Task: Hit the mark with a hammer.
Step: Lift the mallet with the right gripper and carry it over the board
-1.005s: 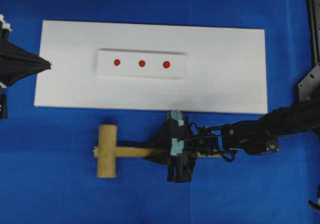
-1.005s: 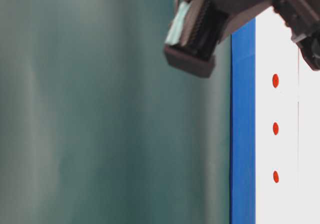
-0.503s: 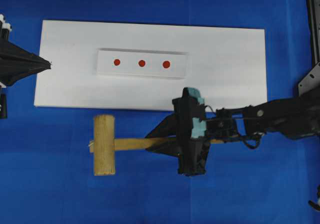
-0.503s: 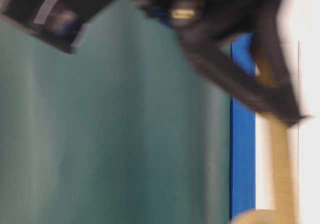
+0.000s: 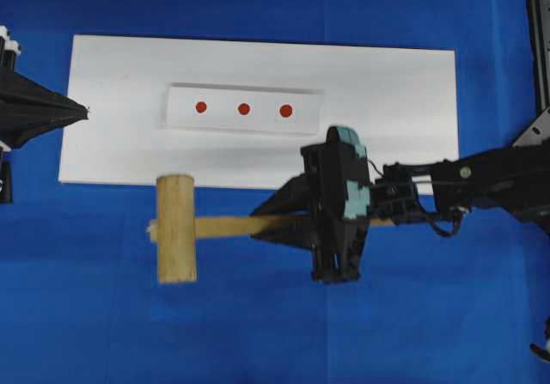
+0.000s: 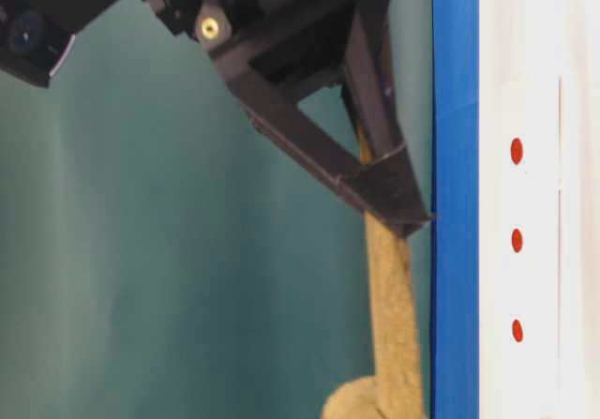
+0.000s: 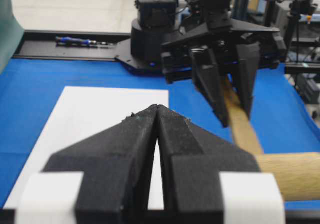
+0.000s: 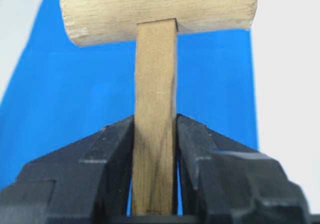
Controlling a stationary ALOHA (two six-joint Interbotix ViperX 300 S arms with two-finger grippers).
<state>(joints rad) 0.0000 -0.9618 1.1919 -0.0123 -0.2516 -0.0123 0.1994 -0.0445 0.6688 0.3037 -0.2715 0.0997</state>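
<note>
Starting at the left edge: the left gripper (image 5: 82, 108) points right, its tip over the left end of the white board (image 5: 404, 100).
Left gripper state: fingers (image 7: 135, 144) pressed together, nothing between them; the left wrist view shows the two black tips meeting at a point.
White board: a long rectangle lying on the blue table (image 5: 258, 332), on the far side of the hammer.
Marked strip: a smaller white strip (image 5: 305, 113) lies on the middle of the board, closer to its left half, and carries three red marks (image 5: 243, 108) in a row running left to right.
Hammer: the hammer (image 5: 176, 227) is over the blue table on the near side of the board, head to the left, handle running right and nearly level across the overhead view.
Hammer head: a thick light-brown cylinder set crosswise to the handle; its far end reaches the near edge of the board, in line with the left end of the marked strip.
Height of the hammer: the table-level view shows the handle (image 6: 392, 297) out from the blue surface, tilted toward it at the head end.
Right gripper: the right gripper (image 5: 279, 225) reaches in from the right and sits around the handle to the right of the head.
Right gripper state: its two black fingers (image 8: 107, 164) pinch the squared handle from both sides, as the right wrist view shows.
Right arm: the black arm (image 5: 481, 182) runs off to the right edge, over the near right corner of the board.
</note>
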